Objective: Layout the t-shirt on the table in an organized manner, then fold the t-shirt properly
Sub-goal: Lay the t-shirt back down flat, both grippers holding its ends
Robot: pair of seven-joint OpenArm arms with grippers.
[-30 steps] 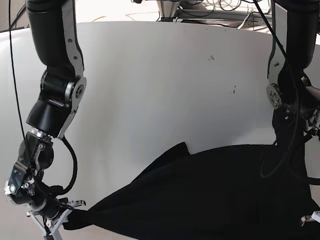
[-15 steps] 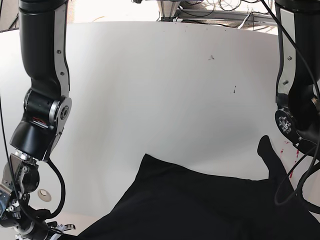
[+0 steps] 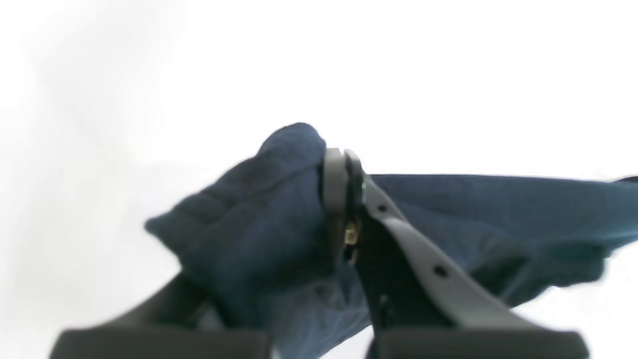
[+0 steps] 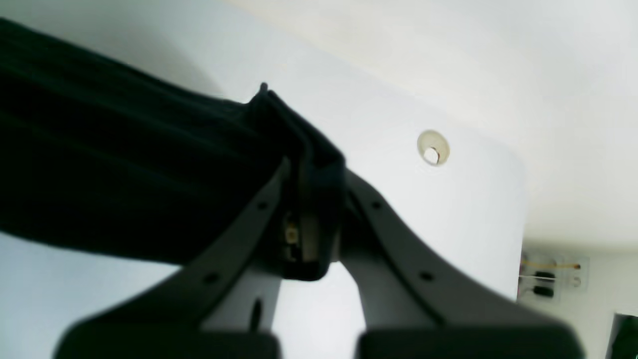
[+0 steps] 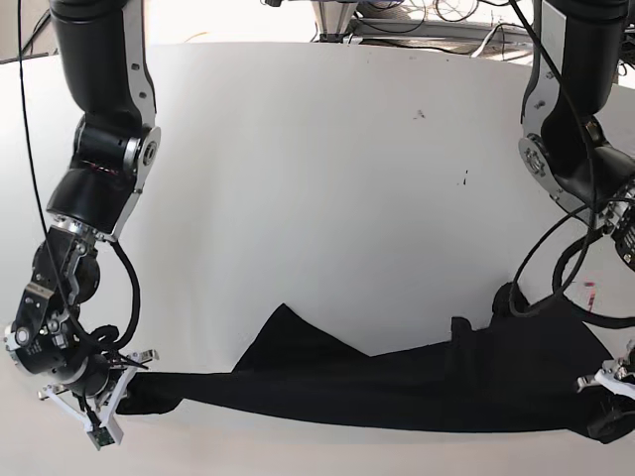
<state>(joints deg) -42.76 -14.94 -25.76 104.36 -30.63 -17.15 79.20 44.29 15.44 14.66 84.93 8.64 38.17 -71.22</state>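
The black t-shirt (image 5: 397, 382) hangs stretched in a long low band across the front of the white table (image 5: 327, 178), with a loose fold peaking near its middle. My right gripper (image 5: 114, 382), at the base view's lower left, is shut on one end of it. In the right wrist view the right gripper (image 4: 309, 164) pinches a bunched edge of the t-shirt (image 4: 99, 174). My left gripper (image 5: 605, 382), at the lower right, is shut on the other end. The left wrist view shows the left gripper (image 3: 341, 169) clamped on the t-shirt (image 3: 249, 224).
A small round hole (image 4: 432, 148) lies near the table's rounded corner beside the right gripper. A red tape mark (image 5: 591, 286) shows by the left arm. Small dark specks (image 5: 420, 115) dot the far tabletop. Cables (image 5: 417, 15) lie behind the table's back edge.
Both arms swung up and came back down. The t-shirt, which bulked large near the camera, now sits lower and is pulled into a thinner stretched band between the two grippers.
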